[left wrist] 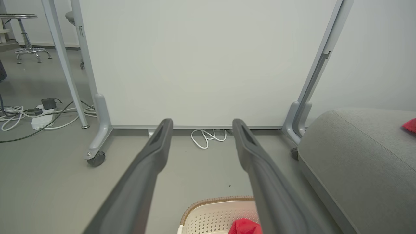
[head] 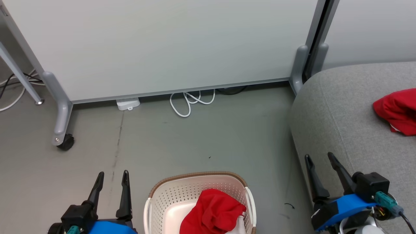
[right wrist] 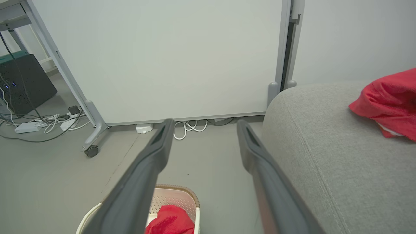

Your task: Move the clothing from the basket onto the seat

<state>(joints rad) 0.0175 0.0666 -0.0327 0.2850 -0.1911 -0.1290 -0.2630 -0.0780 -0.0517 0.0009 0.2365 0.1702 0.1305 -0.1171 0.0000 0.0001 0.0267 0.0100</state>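
Note:
The cream basket [head: 169, 195] with a brown rim stands on the floor at the bottom middle of the head view. A red garment [head: 213, 211] lies crumpled in it, with a bit of white showing. A second red garment [head: 398, 110] rests on the grey seat [head: 338, 113] at the right. My left gripper [head: 111, 174] is open and empty, to the left of the basket. At the seat's front corner my right gripper [head: 319, 156] stands open and empty. The wrist views show the basket [left wrist: 211, 213] [right wrist: 177, 196] below the fingers and the seat [left wrist: 357, 156] [right wrist: 325, 136].
A white wheeled partition panel [head: 162, 45] stands behind, with a castor foot [head: 65, 141] at the left. A looped white cable [head: 190, 102] and a small white box [head: 127, 104] lie at its base. Cables and a power strip [left wrist: 40, 118] lie farther left.

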